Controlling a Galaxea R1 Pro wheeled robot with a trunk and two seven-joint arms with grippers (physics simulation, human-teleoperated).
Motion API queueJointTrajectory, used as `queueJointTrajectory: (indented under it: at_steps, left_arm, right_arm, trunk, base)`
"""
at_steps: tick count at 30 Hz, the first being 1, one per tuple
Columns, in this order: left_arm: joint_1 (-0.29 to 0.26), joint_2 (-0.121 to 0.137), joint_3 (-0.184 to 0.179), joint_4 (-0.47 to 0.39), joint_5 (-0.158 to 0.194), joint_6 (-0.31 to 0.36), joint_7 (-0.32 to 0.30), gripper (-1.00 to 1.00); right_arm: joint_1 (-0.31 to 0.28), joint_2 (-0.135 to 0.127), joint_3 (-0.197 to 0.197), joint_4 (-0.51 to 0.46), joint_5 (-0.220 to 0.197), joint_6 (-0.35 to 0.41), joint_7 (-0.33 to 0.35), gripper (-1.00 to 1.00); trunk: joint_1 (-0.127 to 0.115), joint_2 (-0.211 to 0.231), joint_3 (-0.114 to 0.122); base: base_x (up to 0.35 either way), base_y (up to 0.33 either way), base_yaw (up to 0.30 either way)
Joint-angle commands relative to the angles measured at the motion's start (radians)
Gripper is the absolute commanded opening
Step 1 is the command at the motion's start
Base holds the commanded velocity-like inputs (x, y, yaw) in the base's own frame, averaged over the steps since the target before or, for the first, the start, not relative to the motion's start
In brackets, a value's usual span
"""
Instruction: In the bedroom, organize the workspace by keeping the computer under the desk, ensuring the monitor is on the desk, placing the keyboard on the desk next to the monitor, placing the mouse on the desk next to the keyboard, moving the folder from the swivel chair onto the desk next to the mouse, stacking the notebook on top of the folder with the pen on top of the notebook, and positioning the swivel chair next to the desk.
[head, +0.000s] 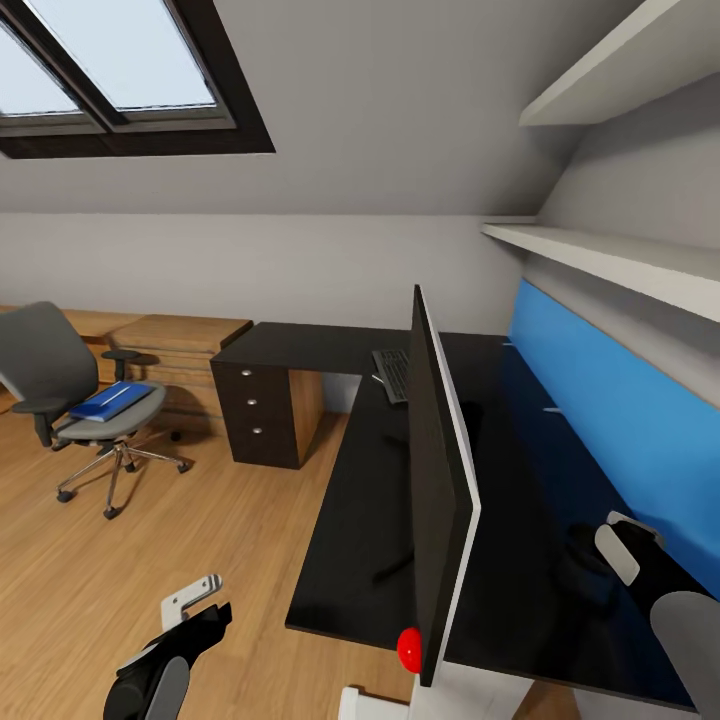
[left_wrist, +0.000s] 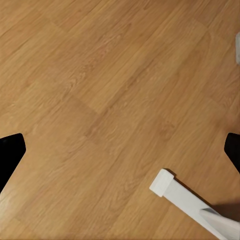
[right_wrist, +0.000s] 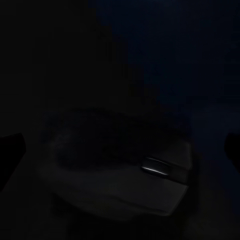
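Mouse (right_wrist: 120, 175) lying on the desk (head: 350, 560), just beneath and ahead of the right pincer (head: 620, 545), which is hanging wide open and gripping nothing. Probably light, hard and smooth-shelled, so likely slippery; squeezing across its narrow flanks seems best. Left pincer (head: 195, 605) hovering over the floor, spread and empty. Beyond: keyboard (head: 392, 373). Drawers (head: 255, 410) sitting shut, contents hidden. Folder (head: 110, 400) resting on swivel chair (head: 50, 360).

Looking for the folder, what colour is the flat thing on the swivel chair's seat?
Bright blue: the folder lies on the grey swivel chair, clearest in the head view.
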Motion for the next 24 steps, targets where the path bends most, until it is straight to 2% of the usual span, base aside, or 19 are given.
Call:
queueJointTrajectory:
  at_steps: [1, 24]
  left_arm:
    - [0.0, -0.001, 0.001, -0.001, 0.011, 0.003, 0.007, 1.0]
    - [-0.001, 0.0, 0.001, -0.001, 0.011, 0.004, 0.007, 1.0]
  right_arm:
    - [0.0, 0.0, 0.0, -0.002, -0.01, 0.003, -0.006, 1.0]
    - [0.0, 0.0, -0.001, -0.003, -0.01, 0.003, 0.008, 1.0]
  trunk:
    - [0.0, -0.001, -0.001]
    - [0.0, -0.001, -0.001]
  base:
    - [0.0, 0.0, 0.0]
    - [0.0, 0.0, 0.0]
